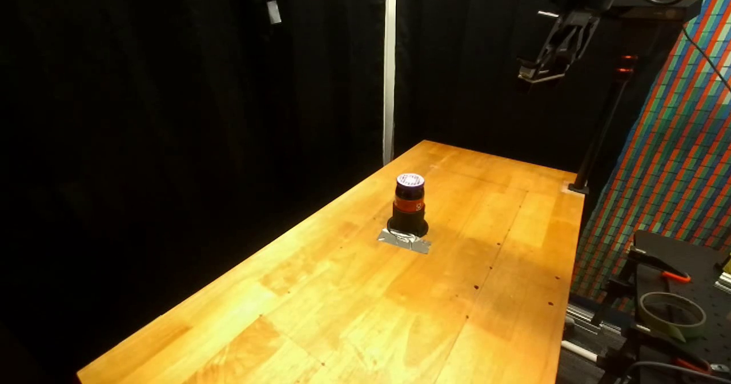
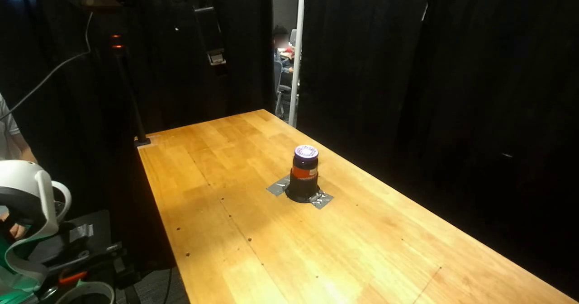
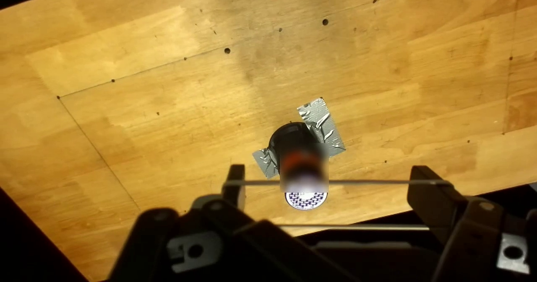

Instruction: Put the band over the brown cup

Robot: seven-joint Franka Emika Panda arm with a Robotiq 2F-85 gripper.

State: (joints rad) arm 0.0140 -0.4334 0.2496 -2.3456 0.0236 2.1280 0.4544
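The brown cup stands upright on the table in both exterior views [image 1: 409,206] [image 2: 305,172]. It is dark, with an orange-red stripe and a white patterned top. In the wrist view the cup [image 3: 289,137] shows below the fingers, partly blurred. My gripper [image 3: 331,187] is open, its fingers wide apart. A thin pale band [image 3: 369,182] is stretched round both fingers, its two strands running across the gap. The gripper is high above the table and apart from the cup in both exterior views [image 1: 542,75] [image 2: 217,59]. The band also shows at the fingertips [image 1: 549,79].
Grey tape [image 1: 404,241] holds the cup's black base to the wooden table [image 1: 371,321]. A black pole [image 1: 605,115] stands at a table corner. A dark side table [image 1: 708,327] with a tape roll [image 1: 673,314] is beside it. Black curtains surround the table.
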